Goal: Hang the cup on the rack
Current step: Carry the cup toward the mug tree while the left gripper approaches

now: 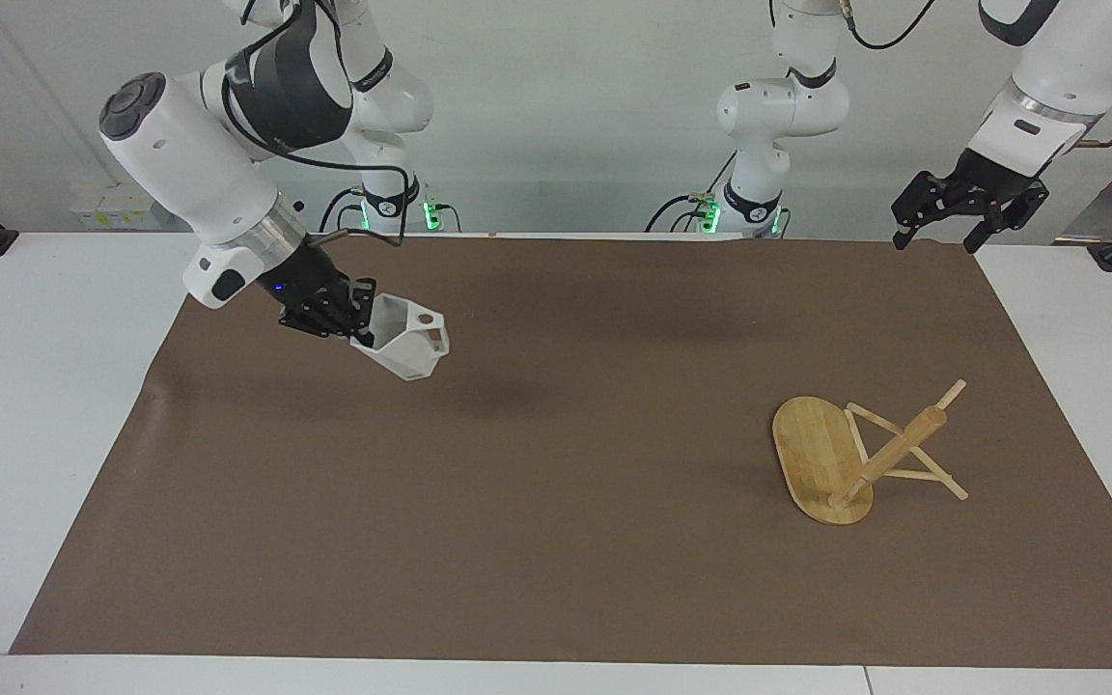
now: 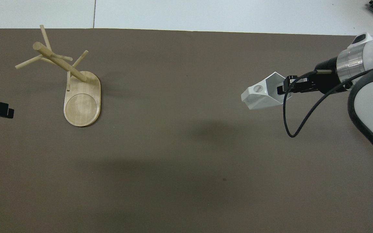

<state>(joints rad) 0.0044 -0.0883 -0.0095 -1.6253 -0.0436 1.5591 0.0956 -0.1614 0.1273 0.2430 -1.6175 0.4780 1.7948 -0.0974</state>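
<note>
Facing view, right gripper (image 1: 355,319): up in the air over the brown mat (image 1: 556,541) at the right arm's end of the bench (image 1: 25,405), its fingers clamped on the rim of the cup (image 1: 403,340).
Facing view, cup: white and faceted, held clear of the mat and tilted, mouth turned up toward the gripper, blocky handle with its round hole pointing toward the rack; a soft shadow lies on the mat below it.
Facing view, rack (image 1: 860,454): bamboo, standing on the mat toward the left arm's end of the bench, well apart from the cup; oval base flat on the mat, post and thin pegs rising from one end of the base.
Facing view, left gripper (image 1: 937,232): raised over the mat at the left arm's end, fingers spread apart, holding nothing; this arm waits.
Overhead view, rack (image 2: 76,87): pegs bare, nothing hung on them.
Overhead view, cup (image 2: 262,94): held out from the right gripper (image 2: 285,89), handle hole facing up.
</note>
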